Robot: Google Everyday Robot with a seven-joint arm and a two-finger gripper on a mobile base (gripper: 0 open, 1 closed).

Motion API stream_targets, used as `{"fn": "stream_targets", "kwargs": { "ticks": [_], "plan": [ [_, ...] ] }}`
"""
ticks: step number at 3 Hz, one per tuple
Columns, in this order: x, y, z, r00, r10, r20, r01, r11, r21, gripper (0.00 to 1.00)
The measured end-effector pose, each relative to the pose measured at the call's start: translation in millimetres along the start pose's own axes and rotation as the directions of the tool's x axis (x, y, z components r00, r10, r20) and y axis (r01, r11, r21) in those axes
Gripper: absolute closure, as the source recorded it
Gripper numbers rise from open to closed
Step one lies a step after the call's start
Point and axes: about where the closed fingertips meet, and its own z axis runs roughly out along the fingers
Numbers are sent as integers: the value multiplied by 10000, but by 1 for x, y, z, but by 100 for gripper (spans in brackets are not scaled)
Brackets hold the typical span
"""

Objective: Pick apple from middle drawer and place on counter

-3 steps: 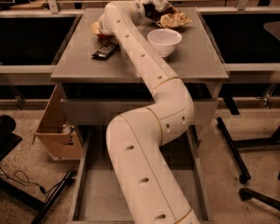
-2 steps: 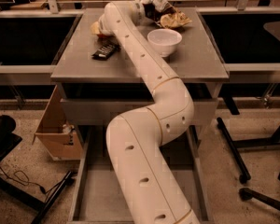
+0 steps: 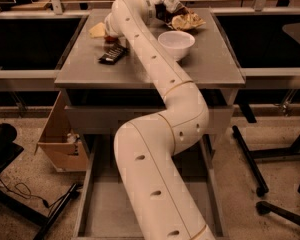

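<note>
Reaching over the counter [image 3: 210, 64] to its far left part, with the gripper [image 3: 109, 32] low above the steel, just behind a dark flat packet [image 3: 113, 54] (the gripper is wide open). Showing a reddish patch directly beneath, apparently the apple [image 3: 110, 39]. Pulled out below: the middle drawer [image 3: 96, 209].

Gripper [image 3: 110, 37] above the counter's [image 3: 215, 66] far left, barely shifted, if at all
</note>
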Motion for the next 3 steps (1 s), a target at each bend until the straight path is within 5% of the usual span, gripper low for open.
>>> {"fn": "stream_targets", "kwargs": {
  "ticks": [1, 2, 3],
  "plan": [
    [-2, 15, -29, 9985, -111, -545, 71, 9972, -739, 0],
    [-19, 4, -101, 9960, -117, -886, 3, 9918, -1276, 0],
    [-20, -22, -161, 9874, 309, -1550, -448, 9952, -868, 0]
  ]
}}
